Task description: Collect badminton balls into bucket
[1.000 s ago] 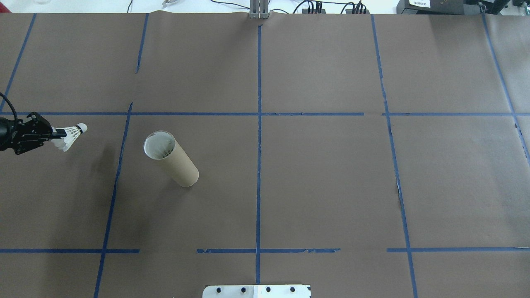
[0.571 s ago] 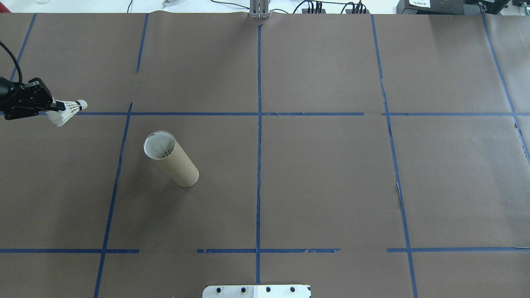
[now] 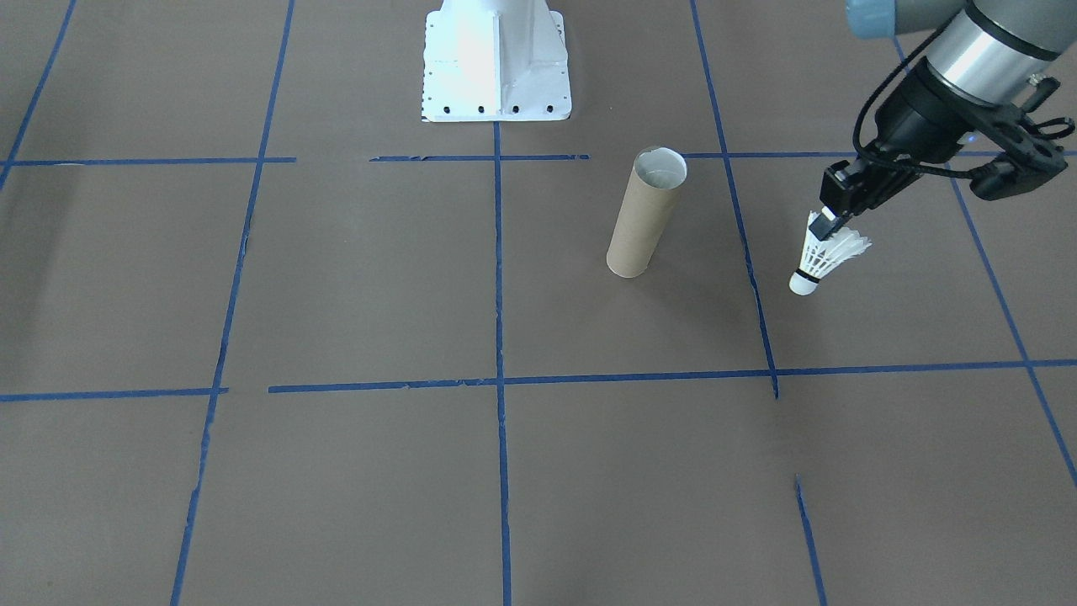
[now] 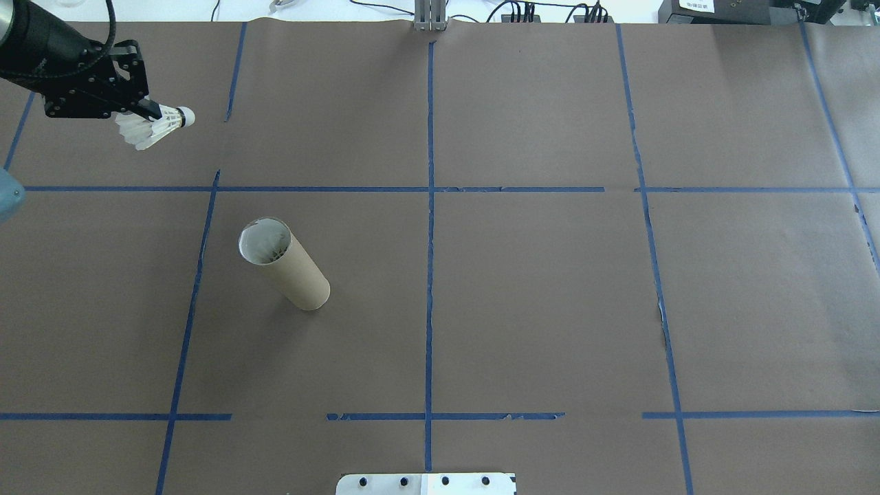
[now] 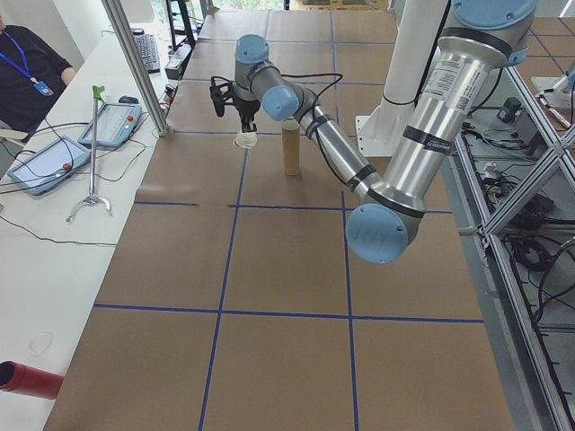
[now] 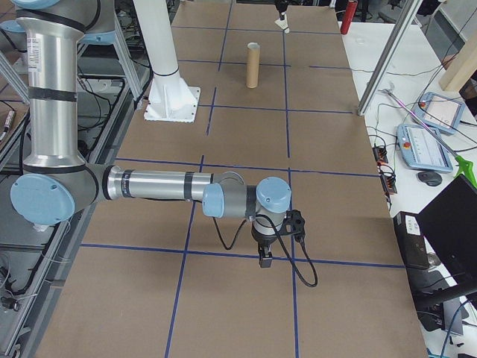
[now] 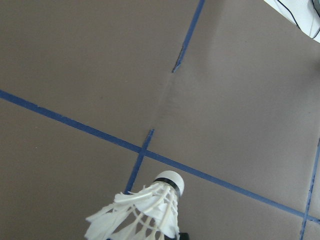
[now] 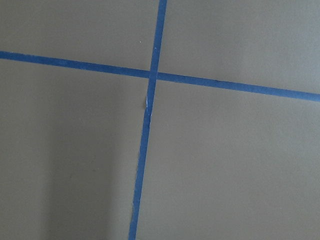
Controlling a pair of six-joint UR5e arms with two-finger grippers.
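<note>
The bucket (image 4: pixel 283 265) is a tall brown cardboard tube with a whitish inside, standing upright on the brown table cover (image 3: pixel 644 215) (image 5: pixel 290 148) (image 6: pixel 253 65). My left gripper (image 4: pixel 151 111) (image 3: pixel 824 221) is shut on the feather skirt of a white badminton ball (image 4: pixel 157 126) (image 3: pixel 820 257) and holds it above the table, cork tip down. It hangs to the far left of the bucket and apart from it. The left wrist view shows the ball (image 7: pixel 150 210) over a blue tape crossing. My right gripper (image 6: pixel 264 257) hangs high over the table far from the bucket; I cannot tell its state.
The white robot base (image 3: pixel 495 59) (image 4: pixel 426 483) stands at the table's near edge. Blue tape lines (image 4: pixel 430 227) divide the brown cover. A side table with tablets (image 5: pixel 45 162) and a seated person (image 5: pixel 27 63) lies beyond the far edge. A red cylinder (image 5: pixel 27 380) lies there too.
My left gripper has carried the badminton ball toward the far side of the table and slightly to the right. The bucket has not moved.
</note>
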